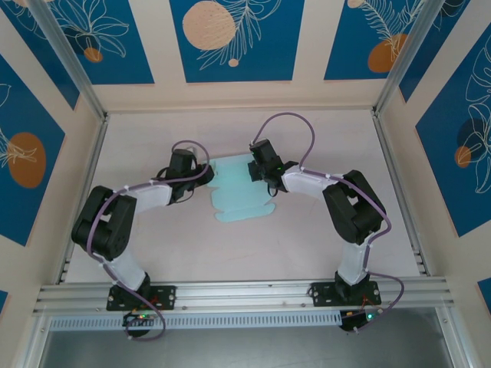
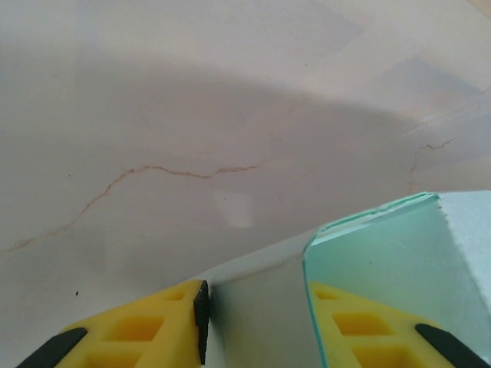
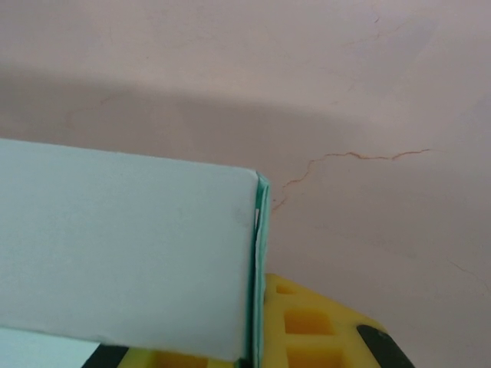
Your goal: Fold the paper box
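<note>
I am pinching my right fingers (image 3: 257,341) closed on a raised flap of the paper box (image 3: 130,253). My left fingers (image 2: 257,330) are standing partway apart at another flap. Overhead, it is lying on the counter (image 1: 322,230).

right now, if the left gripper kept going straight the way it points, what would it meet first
The paper box: its raised flap stands between the left gripper's fingers, by the right one. Beyond that, it would likely reach the bare table, though depth is hard to judge.
</note>
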Available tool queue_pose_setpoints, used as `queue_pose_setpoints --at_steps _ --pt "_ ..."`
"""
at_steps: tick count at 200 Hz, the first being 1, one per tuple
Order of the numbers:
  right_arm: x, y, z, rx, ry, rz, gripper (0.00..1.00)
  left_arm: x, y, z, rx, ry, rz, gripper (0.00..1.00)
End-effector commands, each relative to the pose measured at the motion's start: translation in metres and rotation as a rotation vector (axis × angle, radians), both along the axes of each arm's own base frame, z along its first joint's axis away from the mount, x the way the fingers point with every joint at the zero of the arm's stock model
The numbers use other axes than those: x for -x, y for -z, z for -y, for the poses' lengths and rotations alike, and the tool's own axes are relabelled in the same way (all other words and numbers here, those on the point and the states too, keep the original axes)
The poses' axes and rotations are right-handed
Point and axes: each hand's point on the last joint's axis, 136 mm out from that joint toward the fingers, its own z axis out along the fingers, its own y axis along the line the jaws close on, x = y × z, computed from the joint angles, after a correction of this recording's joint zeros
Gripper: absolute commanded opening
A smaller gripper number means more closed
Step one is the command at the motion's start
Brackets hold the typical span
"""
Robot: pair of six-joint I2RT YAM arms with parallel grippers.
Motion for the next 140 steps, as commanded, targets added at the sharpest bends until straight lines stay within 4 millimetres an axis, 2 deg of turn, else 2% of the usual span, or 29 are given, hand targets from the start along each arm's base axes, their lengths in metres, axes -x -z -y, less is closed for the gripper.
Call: queue_pose_setpoints --at_steps 1,11,22,31,75,114,140 --pt "0.013 0.025 -0.002 0.032 -0.014 -0.063 0.02 0.006 -0.009 0.002 0.040 0.005 0.012 0.36" --pt "0.014 0.025 -0.002 0.034 -0.015 -0.065 0.02 0.008 -0.004 -0.002 0.031 0.002 0.003 0.41" --pt "0.014 0.026 -0.002 0.033 -0.014 -0.064 0.03 0.012 0.003 -0.004 0.023 0.013 -0.010 0.53" --pt "0.014 0.025 -0.002 0.032 -0.014 -0.063 0.02 0.014 0.007 -0.002 0.019 0.035 -0.020 0.57" --pt "0.014 0.025 -0.002 0.036 -0.015 -0.063 0.03 0.022 0.028 0.005 0.055 0.064 -0.063 0.56" --pt "0.014 0.025 -0.004 0.031 -0.019 -0.063 0.02 0.018 0.027 0.012 0.094 0.075 -0.053 0.56" --pt "0.013 0.026 -0.006 0.030 -0.023 -0.063 0.03 0.015 0.022 0.014 0.103 0.084 -0.029 0.49"
